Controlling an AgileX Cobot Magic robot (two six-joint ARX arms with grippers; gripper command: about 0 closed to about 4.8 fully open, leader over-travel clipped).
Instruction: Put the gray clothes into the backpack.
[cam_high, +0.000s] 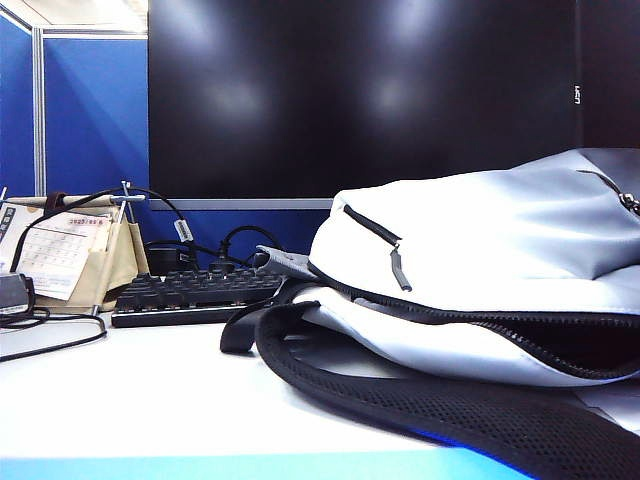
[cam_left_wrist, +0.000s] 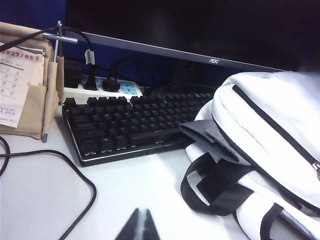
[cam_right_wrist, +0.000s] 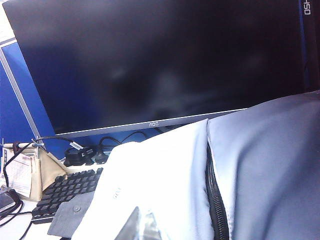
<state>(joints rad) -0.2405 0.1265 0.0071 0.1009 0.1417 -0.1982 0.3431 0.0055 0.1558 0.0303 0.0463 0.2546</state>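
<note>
Left gripper (cam_left_wrist: 141, 225) pinched shut, holding nothing, hovering over bare table (cam_left_wrist: 140, 185) just short of keyboard (cam_left_wrist: 125, 125). Right gripper (cam_right_wrist: 140, 225) also closed and empty, hanging right above backpack (cam_right_wrist: 165, 185), pointing toward monitor (cam_right_wrist: 160, 60). Backpack lying on its side, main zipper gaping, strap (cam_high: 440, 400) trailing forward – mouth looking ready for loading. Gray clothes showing at right edge of keyboard, against backpack. Both arms looking parked, nothing being gripped.
</note>
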